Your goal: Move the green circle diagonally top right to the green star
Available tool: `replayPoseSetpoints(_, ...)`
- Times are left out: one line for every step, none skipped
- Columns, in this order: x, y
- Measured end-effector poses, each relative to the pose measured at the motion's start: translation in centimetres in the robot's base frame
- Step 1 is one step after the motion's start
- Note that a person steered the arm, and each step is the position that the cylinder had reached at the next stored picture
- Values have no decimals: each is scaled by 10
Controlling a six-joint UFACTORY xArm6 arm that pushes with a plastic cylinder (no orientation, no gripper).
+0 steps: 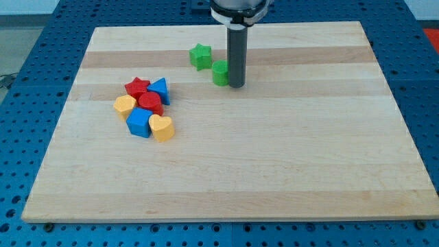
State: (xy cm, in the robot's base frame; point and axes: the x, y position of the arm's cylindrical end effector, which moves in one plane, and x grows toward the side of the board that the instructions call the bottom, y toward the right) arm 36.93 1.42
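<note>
Green blocks number 2: the green star [200, 56] near the view's top, left of centre, and the green circle [220, 73] just below and to the view's right of it. A narrow strip of bare wood separates the 2, so they are near but not touching. The green circle is a short round cylinder standing on its flat base; its round outline gives it no pointing direction and no long axis that can be made out. Its right side is partly hidden behind the rod.

Red blocks number 2: a red star [137, 87] and a red block [151, 103] whose shape is hard to tell, just below it. Blue blocks number 2: a blue triangle [160, 90] to the view's right of the red star, and a blue block [138, 123] lower down, roughly square. Yellow blocks number 2: a yellow block [124, 105] at the cluster's left edge and a yellow heart [162, 127] at its lower right. These 6 sit packed together at the view's left, well apart from the green pair.

1 dark rod comes down from the view's top, and my tip [235, 86] rests on the wooden board [288, 165] against the green circle's right side, touching it or very nearly. It is a plain rod with nothing to open or close, and it grasps nothing. The board lies on 1 blue perforated table [425, 82].
</note>
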Motion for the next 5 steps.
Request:
replayPoseSetpoints(44, -2)
replayPoseSetpoints(46, -28)
replayPoseSetpoints(-25, -30)
replayPoseSetpoints(-36, -30)
replayPoseSetpoints(-36, -30)
